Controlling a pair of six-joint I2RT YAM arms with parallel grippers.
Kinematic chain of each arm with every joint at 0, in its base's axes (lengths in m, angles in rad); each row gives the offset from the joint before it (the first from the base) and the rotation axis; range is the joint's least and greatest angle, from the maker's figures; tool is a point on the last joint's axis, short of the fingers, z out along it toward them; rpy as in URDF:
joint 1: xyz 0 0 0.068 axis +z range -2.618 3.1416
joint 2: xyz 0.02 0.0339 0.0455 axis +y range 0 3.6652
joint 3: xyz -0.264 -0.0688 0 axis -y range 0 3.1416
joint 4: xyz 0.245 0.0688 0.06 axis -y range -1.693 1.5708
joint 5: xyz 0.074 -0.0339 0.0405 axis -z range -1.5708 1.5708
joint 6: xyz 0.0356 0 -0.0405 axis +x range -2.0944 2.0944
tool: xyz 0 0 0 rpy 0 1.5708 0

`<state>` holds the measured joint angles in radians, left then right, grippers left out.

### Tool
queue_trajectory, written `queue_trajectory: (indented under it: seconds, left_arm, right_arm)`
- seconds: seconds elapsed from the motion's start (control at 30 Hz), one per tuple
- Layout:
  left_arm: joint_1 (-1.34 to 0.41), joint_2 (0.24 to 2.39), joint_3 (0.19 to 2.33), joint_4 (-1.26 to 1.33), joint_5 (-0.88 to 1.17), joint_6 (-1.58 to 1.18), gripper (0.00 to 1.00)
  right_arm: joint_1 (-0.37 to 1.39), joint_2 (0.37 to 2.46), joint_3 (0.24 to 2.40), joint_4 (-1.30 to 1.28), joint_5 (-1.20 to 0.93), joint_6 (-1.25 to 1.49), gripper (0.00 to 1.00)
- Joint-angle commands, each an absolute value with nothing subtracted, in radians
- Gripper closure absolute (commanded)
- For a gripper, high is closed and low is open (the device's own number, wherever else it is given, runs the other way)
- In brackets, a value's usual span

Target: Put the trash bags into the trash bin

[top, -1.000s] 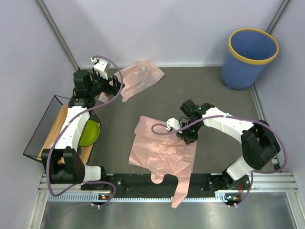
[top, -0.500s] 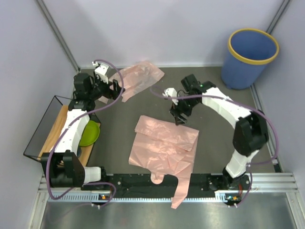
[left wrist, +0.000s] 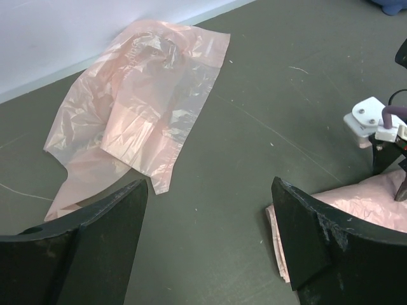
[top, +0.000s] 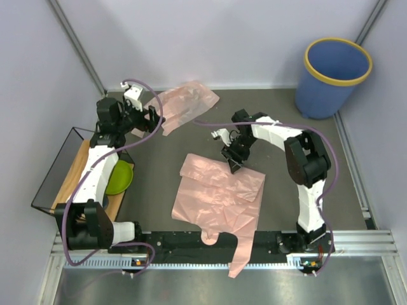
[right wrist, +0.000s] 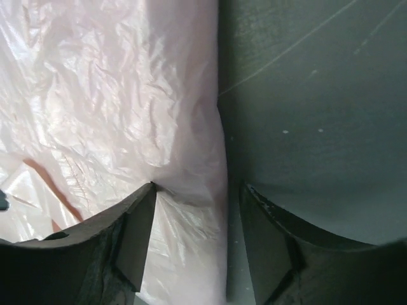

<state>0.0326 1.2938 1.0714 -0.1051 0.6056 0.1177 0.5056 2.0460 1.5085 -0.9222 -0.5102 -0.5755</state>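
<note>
Right gripper (top: 233,159) moved off middle of near bag (top: 216,200) to its far edge. Jaws were shut, now apart, straddling that edge (bag flat on table (top: 286,190), not pinched). Left gripper (left wrist: 210,190) same spot, jaws wide, empty, near far bag (left wrist: 137,108). Bin (top: 324,98) in far right corner, both bags well apart from it.

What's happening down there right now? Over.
Left gripper: jaws open, empty, near far bag. Right gripper: jaws open above edge of near bag. Both bags on table, none in trash bin. Nothing in the way.
</note>
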Motion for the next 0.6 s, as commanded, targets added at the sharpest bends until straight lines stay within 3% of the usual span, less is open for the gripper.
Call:
queue_trajectory:
  seconds: [0.0, 0.1, 0.23, 0.57]
  left_arm:
    - [0.043, 1.289, 1.057, -0.052, 0.623, 0.104, 0.15]
    - [0.048, 1.292, 1.057, -0.052, 0.624, 0.101, 0.16]
    - [0.057, 1.295, 1.054, -0.046, 0.617, 0.094, 0.16]
    - [0.101, 1.313, 1.077, -0.043, 0.592, 0.046, 0.16]
  right_arm:
    - [0.534, 2.080, 1.520, -0.927, -0.568, -0.587, 0.53]
    - [0.531, 2.076, 1.529, -0.925, -0.543, -0.588, 1.00]
    - [0.508, 2.010, 1.549, -0.878, -0.474, -0.545, 1.00]
    - [0.552, 1.787, 1.490, -0.643, -0.071, -0.529, 1.00]
